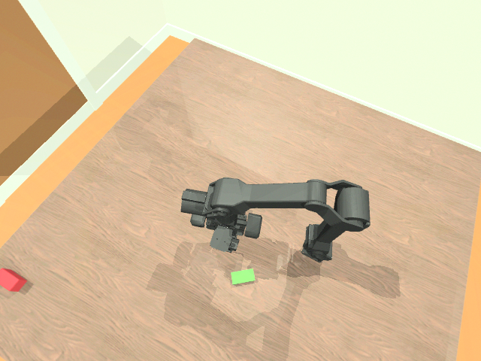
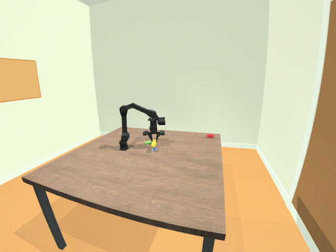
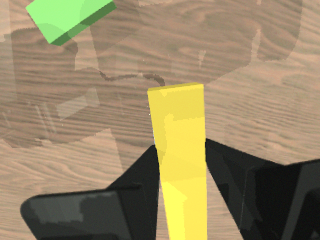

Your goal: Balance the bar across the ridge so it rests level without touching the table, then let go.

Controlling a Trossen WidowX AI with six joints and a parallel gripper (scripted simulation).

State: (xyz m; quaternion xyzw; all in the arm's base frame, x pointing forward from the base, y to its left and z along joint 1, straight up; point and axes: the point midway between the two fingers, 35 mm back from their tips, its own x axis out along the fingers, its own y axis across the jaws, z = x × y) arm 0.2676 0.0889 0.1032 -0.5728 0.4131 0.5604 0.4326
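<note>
My gripper (image 1: 224,241) (image 2: 154,139) (image 3: 179,147) points straight down and is shut on the yellow bar (image 2: 154,143) (image 3: 177,115), gripping it near its middle. In the wrist view the bar runs straight away from the camera between the two dark fingers. In the exterior view a small blue ridge block (image 2: 154,149) stands on the table right below the bar. I cannot tell whether the bar touches it. The ridge is hidden under the bar in the wrist view. In the top view the gripper hides both the bar and the ridge.
A green block (image 1: 243,276) (image 2: 147,142) (image 3: 70,17) lies on the wooden table (image 1: 271,116) (image 2: 135,184) close beside the gripper. A red block (image 1: 11,280) (image 2: 210,135) lies far off near a table edge. The arm's base (image 1: 317,248) (image 2: 124,146) stands nearby.
</note>
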